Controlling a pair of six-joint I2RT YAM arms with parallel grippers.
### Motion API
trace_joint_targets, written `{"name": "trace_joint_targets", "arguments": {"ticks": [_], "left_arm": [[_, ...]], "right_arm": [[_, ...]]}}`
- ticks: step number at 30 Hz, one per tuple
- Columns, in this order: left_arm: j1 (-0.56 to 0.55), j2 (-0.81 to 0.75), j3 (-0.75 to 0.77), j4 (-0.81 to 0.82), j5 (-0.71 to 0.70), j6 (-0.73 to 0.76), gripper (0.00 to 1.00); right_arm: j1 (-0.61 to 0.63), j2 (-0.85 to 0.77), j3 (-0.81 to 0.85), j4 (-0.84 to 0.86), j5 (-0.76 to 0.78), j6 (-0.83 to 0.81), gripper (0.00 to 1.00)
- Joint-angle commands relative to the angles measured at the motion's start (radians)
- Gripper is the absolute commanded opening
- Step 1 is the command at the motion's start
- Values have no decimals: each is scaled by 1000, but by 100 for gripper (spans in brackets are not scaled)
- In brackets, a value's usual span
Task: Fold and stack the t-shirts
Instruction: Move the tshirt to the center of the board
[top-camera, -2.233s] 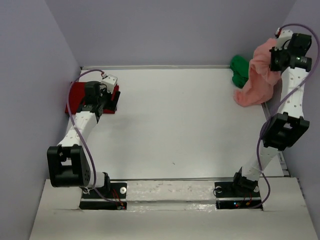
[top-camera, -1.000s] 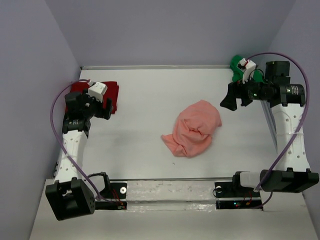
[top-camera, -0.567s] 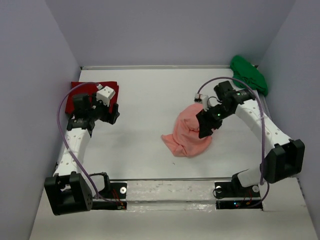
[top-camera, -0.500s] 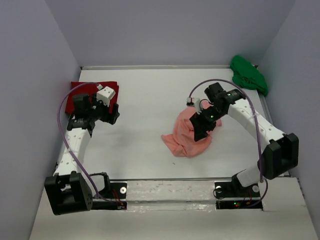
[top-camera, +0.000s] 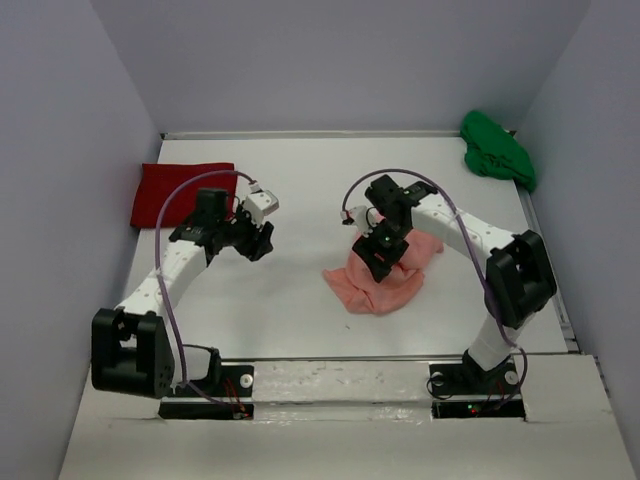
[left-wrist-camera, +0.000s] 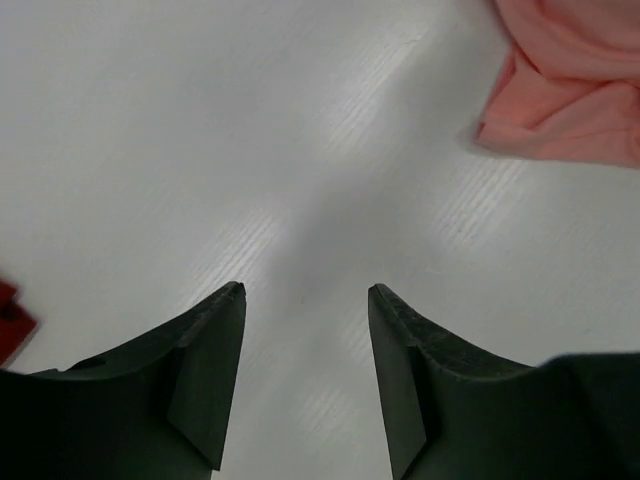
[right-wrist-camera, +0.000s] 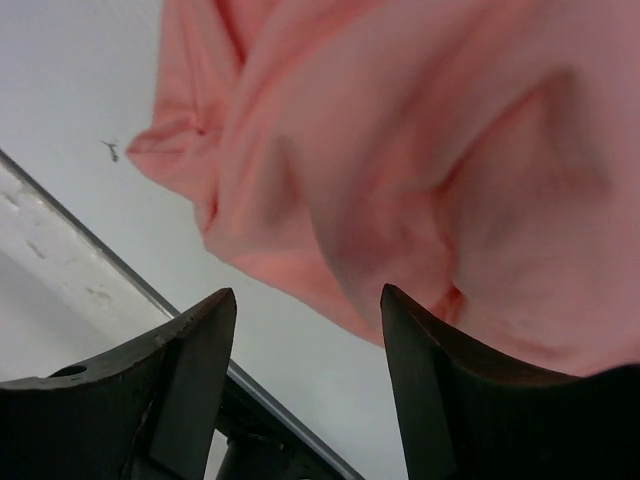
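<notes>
The white counter (top-camera: 300, 180) is bare and smooth, boxed in by plain walls (top-camera: 330, 60) at 9, 12 and 3 o'clock, so there is open room around its middle. On it, the salmon-pink shirt (top-camera: 375, 290) lies as a crumpled heap just off centre toward 4 o'clock, its long axis running from about 7 to about 1 o'clock. The deep red shirt (top-camera: 182, 193) lies flat and squared at the 10 o'clock edge. The green shirt (top-camera: 497, 150) is bunched in the 1 o'clock corner. Both are well apart from the pink one. The right tool (top-camera: 378, 250) hangs directly over the pink heap, its fingers spread with nothing pinched; its wrist view shows folds of pink cloth (right-wrist-camera: 400, 150) ahead of the tips (right-wrist-camera: 308, 300). The left tool (top-camera: 262, 242) is also spread and holds nothing. It stands over bare counter with the heap at its 3 to 4 o'clock, the nearest pink edge (left-wrist-camera: 570, 90) showing at the far right ahead of its fingers (left-wrist-camera: 305, 290). The right arm is plainly the nearer. The likely next step is to grip and spread the shirt, and it looks limp and tangled.
</notes>
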Motion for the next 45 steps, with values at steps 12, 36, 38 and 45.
{"name": "trace_joint_targets", "arguments": {"ticks": [12,36,38,45], "left_arm": [[-388,396,190,-63,-41,69,64],[-492,514,259,-63,25,98,65],[-506,525,276,-73,25,101,65],[-534,569,288,-75,8,98,62]], "right_arm": [[-374,-487,-262,176,174,65,70],[-424,-488,-323,220,168,64,70],[-424,-485,-325,222,168,65,70],[-424,-487,-325,222,140,61,70]]}}
